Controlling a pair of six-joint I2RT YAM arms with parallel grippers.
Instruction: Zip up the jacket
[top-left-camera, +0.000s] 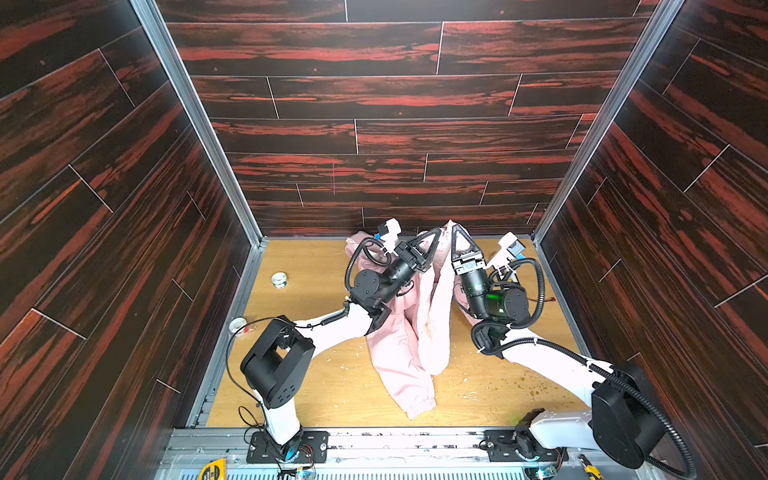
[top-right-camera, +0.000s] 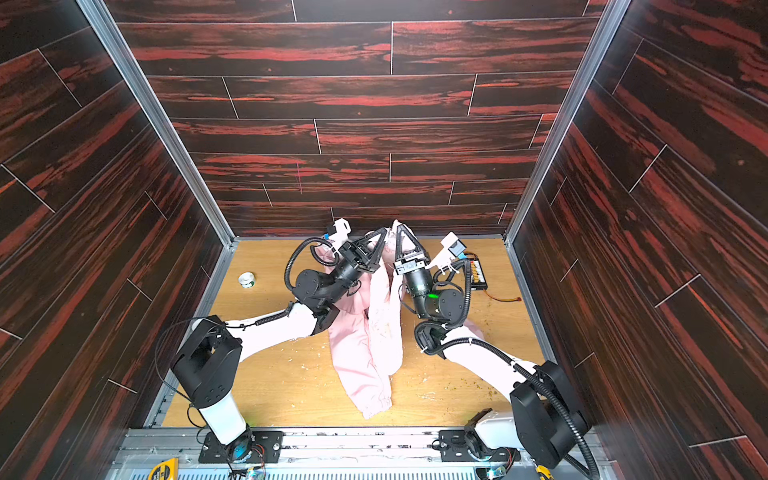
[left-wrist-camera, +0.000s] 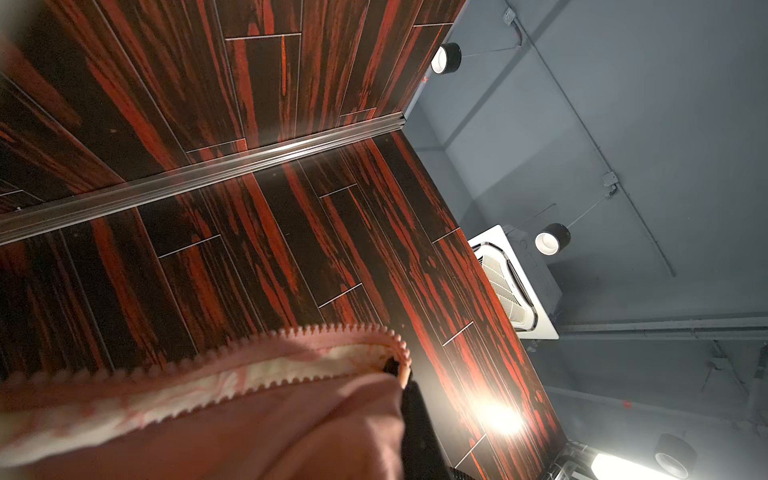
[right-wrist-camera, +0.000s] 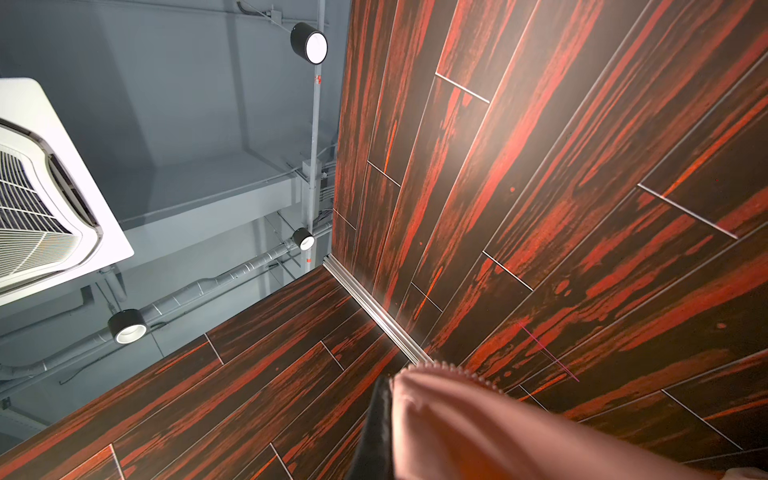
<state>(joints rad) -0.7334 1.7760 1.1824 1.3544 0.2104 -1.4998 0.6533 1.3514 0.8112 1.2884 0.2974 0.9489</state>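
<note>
The pale pink jacket (top-left-camera: 432, 332) (top-right-camera: 365, 345) hangs between both raised arms, its lower part and an elastic cuff lying on the wooden table (top-left-camera: 316, 386). My left gripper (top-left-camera: 439, 230) (top-right-camera: 384, 230) points up and is shut on the jacket's zipper edge. In the left wrist view the open zipper teeth (left-wrist-camera: 332, 332) curve over the gripper (left-wrist-camera: 395, 368). My right gripper (top-left-camera: 456, 226) (top-right-camera: 399, 224) stands close beside it, shut on the other front edge. In the right wrist view pink fabric (right-wrist-camera: 498, 428) drapes over the gripper (right-wrist-camera: 390, 380), hiding one finger. The two zipper edges are apart.
A small white roll (top-left-camera: 279, 279) lies at the table's left, with another white item (top-left-camera: 238, 325) at the left rail. A charger with wires (top-right-camera: 475, 268) sits back right. Dark red panel walls enclose three sides. Crumbs (top-left-camera: 536, 388) dot the table's front right.
</note>
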